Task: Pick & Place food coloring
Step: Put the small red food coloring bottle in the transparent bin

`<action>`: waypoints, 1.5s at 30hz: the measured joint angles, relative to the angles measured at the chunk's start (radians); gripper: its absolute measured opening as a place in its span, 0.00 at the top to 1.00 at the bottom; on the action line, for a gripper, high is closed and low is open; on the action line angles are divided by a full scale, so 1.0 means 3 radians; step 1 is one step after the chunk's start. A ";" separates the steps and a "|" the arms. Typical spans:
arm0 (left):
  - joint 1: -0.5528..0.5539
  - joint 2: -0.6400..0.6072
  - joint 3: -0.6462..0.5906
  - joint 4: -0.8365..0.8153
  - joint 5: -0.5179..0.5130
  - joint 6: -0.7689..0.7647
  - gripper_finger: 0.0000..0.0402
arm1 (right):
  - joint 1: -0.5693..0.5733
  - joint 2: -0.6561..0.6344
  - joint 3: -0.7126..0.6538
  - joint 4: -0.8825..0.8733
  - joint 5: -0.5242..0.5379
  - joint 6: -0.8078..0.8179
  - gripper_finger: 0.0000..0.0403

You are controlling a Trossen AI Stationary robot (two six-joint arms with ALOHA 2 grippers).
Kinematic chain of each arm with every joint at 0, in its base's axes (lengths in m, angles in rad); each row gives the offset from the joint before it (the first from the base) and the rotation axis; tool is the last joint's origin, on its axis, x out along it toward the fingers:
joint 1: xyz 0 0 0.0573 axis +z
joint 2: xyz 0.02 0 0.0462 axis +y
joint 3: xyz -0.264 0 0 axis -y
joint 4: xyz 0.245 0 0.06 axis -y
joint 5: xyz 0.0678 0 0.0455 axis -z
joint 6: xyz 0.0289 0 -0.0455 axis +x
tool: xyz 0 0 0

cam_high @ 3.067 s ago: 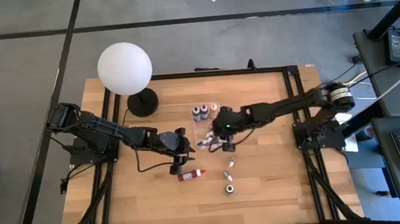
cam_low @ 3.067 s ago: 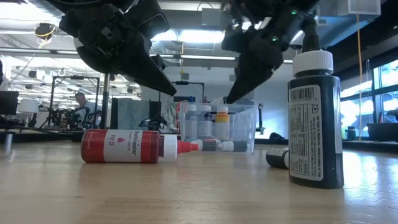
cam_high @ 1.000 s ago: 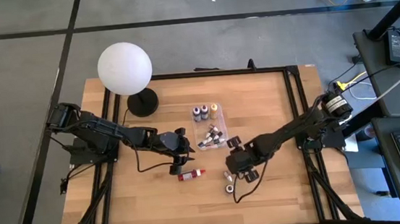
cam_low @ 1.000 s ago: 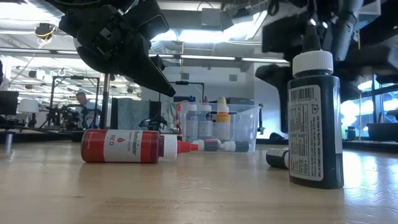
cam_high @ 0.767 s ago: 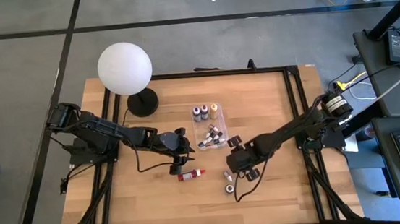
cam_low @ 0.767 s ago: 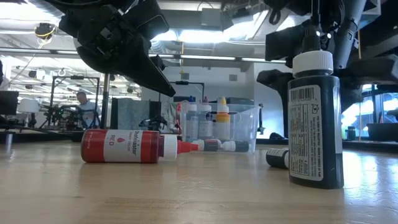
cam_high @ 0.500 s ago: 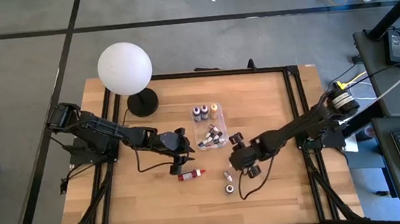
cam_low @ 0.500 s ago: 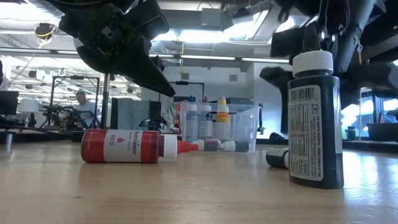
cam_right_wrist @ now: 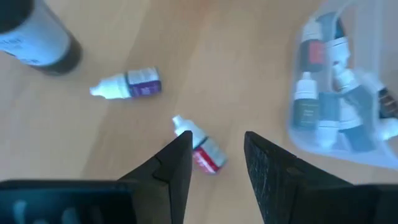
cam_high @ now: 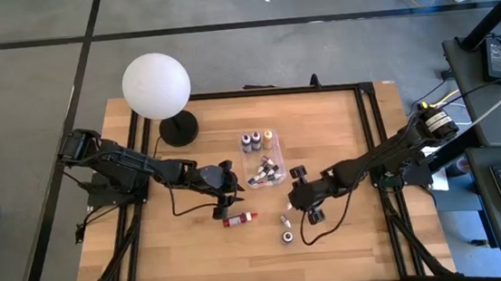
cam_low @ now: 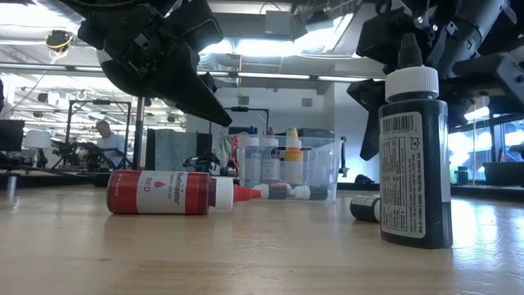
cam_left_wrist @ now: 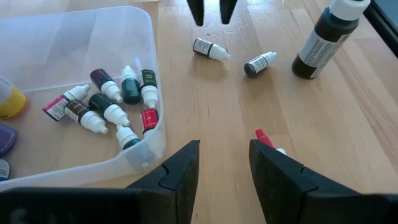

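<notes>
Several small food coloring bottles lie inside the clear box (cam_left_wrist: 74, 93), and a few stand upright at its far end (cam_high: 257, 140). A red bottle (cam_high: 239, 219) lies on its side on the table. Two tiny bottles, one red-labelled (cam_right_wrist: 200, 149) and one purple-labelled (cam_right_wrist: 127, 84), lie nearby. A tall dark bottle (cam_low: 413, 164) stands upright. My left gripper (cam_left_wrist: 224, 168) is open above the red bottle's tip (cam_left_wrist: 264, 138). My right gripper (cam_right_wrist: 216, 165) is open, hovering over the red-labelled tiny bottle.
A big white globe lamp (cam_high: 155, 83) stands on its dark base (cam_high: 177, 127) at the table's far left. The black frame rail (cam_high: 367, 121) runs around the tabletop. Bare wood lies toward the near edge (cam_high: 243, 264). A person shows far off in the room (cam_low: 104, 135).
My right gripper has turned about its wrist and moved toward the table's near side, now over the tiny bottles. The left arm and all bottles have kept still.
</notes>
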 joint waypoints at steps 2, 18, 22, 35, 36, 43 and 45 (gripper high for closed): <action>0.0000 0.0000 0.0000 0.0000 0.0000 0.0000 0.66 | 0.0000 0.0000 0.0000 0.0002 -0.0020 0.0019 0.63; 0.0000 0.0000 0.0000 0.0000 -0.0001 0.0000 0.66 | -0.0022 0.0214 0.0000 -0.0003 -0.0164 -0.0699 0.63; 0.0001 0.0000 0.0000 0.0001 -0.0001 0.0000 0.66 | -0.0055 0.0332 0.0000 0.0081 -0.0171 -0.0786 0.63; 0.0000 0.0000 0.0000 0.0003 -0.0001 -0.0003 0.66 | -0.0135 0.0484 0.0004 0.0076 -0.0186 -0.0759 0.67; 0.0000 0.0000 0.0000 0.0003 -0.0001 -0.0003 0.66 | -0.0135 0.0482 0.0004 0.0073 -0.0190 -0.0758 0.69; 0.0000 0.0000 0.0000 0.0003 0.0000 -0.0008 0.66 | -0.0137 0.0482 0.0008 0.0064 -0.0161 -0.0744 0.83; 0.0000 -0.0003 0.0000 0.0002 0.0000 -0.0011 0.66 | -0.0137 0.0482 0.0051 -0.0024 -0.0155 -0.0671 0.83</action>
